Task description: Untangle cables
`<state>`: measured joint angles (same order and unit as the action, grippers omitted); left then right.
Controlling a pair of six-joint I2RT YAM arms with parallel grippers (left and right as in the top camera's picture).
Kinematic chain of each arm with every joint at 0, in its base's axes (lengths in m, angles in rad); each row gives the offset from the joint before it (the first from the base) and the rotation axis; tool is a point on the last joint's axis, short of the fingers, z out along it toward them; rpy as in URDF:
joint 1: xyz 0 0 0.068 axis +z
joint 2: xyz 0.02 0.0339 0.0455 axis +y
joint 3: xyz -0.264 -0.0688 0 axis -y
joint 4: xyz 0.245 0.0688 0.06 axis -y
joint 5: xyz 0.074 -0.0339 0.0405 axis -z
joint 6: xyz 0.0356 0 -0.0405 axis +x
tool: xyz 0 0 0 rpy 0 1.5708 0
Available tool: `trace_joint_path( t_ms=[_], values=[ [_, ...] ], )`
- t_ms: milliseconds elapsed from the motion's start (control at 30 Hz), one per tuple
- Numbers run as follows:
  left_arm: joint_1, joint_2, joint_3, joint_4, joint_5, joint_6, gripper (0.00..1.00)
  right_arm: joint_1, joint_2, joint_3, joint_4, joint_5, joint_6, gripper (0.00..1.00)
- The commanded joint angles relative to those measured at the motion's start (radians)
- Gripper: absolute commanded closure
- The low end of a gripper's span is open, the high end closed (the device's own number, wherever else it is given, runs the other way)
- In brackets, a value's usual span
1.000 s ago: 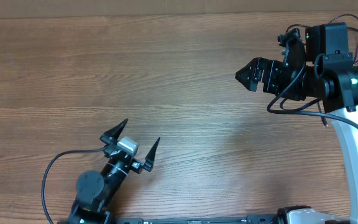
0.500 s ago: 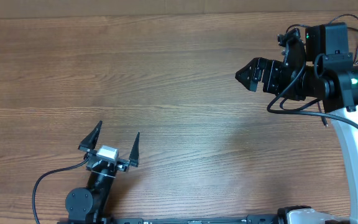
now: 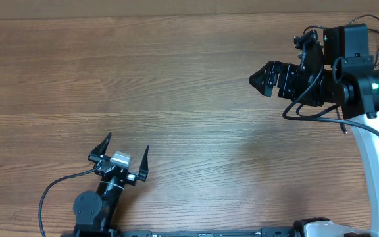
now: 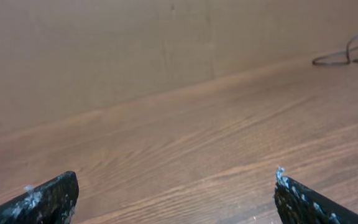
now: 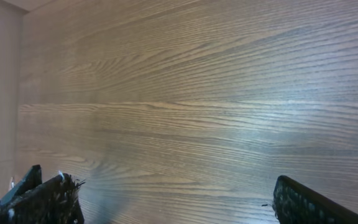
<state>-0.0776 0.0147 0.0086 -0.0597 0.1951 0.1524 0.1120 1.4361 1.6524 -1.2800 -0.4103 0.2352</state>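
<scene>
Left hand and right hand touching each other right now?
Apart. Overhead view: left hand near the bottom edge, right hand far off at upper right, table wood between them.

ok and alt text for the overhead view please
Two black robot grippers, both open and empty, over a brown wooden table: the left gripper low and left of centre, the right gripper at upper right, pointing left. Loose cables are in sight in this view.

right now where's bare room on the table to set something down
The wooden table is bare from the left claw across to the right claw, and along the whole far edge. Crowded at the right edge, around the right arm, at the lower left, around the left arm, and along the bottom edge.
</scene>
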Motion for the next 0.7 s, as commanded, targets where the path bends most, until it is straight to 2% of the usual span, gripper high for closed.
trace_joint_path(
  t_ms=[0, 233, 367, 500, 667],
  values=[
    [0.008, -0.012, -0.004, -0.007, -0.03, -0.053, 0.01, 0.002, 0.003, -0.007, 0.003, 0.01, -0.004, 0.0],
    [0.083, -0.012, -0.004, -0.01, -0.051, -0.233, 0.01, 0.002, 0.003, -0.007, 0.003, 0.01, -0.004, 0.0],
    [0.109, -0.012, -0.004, -0.014, -0.08, -0.248, 0.01, 0.002, 0.003, -0.007, 0.003, 0.01, -0.004, 0.0],
    [0.119, -0.012, -0.004, -0.018, -0.129, -0.338, 0.0, 0.002, 0.003, -0.007, 0.003, 0.01, -0.004, 0.0],
    [0.119, -0.012, -0.004, -0.014, -0.104, -0.272, 0.0, 0.002, 0.003, -0.007, 0.003, 0.01, -0.004, 0.0]
  ],
)
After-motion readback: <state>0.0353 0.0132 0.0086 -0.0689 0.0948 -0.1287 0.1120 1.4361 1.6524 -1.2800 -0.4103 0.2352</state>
